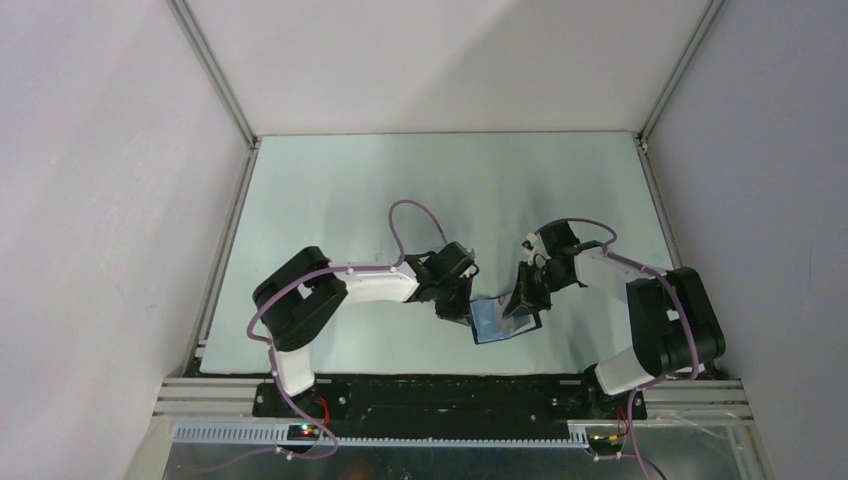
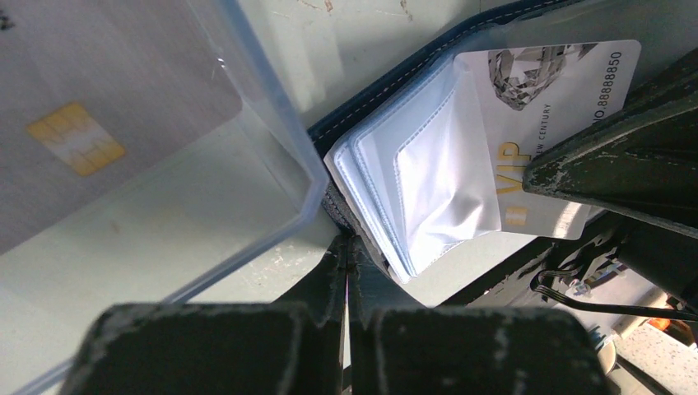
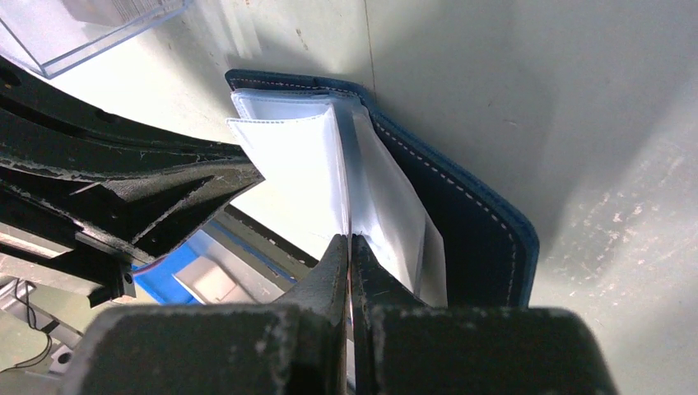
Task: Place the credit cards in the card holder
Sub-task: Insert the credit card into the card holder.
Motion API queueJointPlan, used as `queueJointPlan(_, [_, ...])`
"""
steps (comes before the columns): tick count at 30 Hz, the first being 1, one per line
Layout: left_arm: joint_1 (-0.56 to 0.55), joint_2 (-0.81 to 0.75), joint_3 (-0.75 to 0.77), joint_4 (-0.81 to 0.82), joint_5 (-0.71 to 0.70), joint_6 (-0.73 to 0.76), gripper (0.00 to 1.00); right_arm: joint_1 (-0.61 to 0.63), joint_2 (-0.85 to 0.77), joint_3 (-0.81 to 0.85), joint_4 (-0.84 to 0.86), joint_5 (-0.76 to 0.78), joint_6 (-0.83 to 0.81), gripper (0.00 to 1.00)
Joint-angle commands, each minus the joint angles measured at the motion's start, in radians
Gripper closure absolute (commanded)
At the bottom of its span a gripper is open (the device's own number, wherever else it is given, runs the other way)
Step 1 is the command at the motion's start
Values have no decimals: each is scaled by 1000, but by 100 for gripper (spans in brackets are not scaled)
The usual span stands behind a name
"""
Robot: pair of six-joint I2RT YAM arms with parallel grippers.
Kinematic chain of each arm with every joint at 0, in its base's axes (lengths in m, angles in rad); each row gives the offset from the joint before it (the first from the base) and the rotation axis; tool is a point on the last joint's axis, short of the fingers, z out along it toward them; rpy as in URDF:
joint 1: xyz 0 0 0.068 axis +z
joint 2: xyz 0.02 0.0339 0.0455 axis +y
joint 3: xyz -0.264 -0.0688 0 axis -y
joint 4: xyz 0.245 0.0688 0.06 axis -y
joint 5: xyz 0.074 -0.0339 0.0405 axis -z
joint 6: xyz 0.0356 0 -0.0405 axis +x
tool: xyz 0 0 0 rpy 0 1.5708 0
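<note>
Pinching from both sides: left gripper point(image 2: 346, 251) clenched on card holder's left edge, right gripper point(image 3: 350, 247) clenched on 1 clear sleeve point(image 3: 288, 173). Card holder lies open btwn arms, 1 credit card point(image 2: 560, 107) among its sleeves. Risk: opposing pulls tear sleeve or card slides out

White VIP-printed plastic card point(image 2: 568, 82): middle of right edge hidden. Clear blue-rimmed plastic box point(image 2: 284, 107): cut off at 9 o'clock. Navy-blue folding card holder point(image 1: 492, 320), overhead: contents too small.

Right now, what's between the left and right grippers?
Only the open card holder, pinched by both; top external view shows it spanning left gripper to right gripper.
</note>
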Motion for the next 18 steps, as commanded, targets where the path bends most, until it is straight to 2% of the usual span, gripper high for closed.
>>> queueJointPlan(1, [7, 45, 9, -57, -96, 50, 100, 10, -42, 5, -16, 55, 10, 100])
queueJointPlan(6, [7, 45, 11, -61, -97, 55, 100, 12, -71, 18, 15, 69, -10, 100])
queueJointPlan(18, [9, 56, 47, -114, -133, 91, 100, 15, 9, 59, -64, 44, -51, 100])
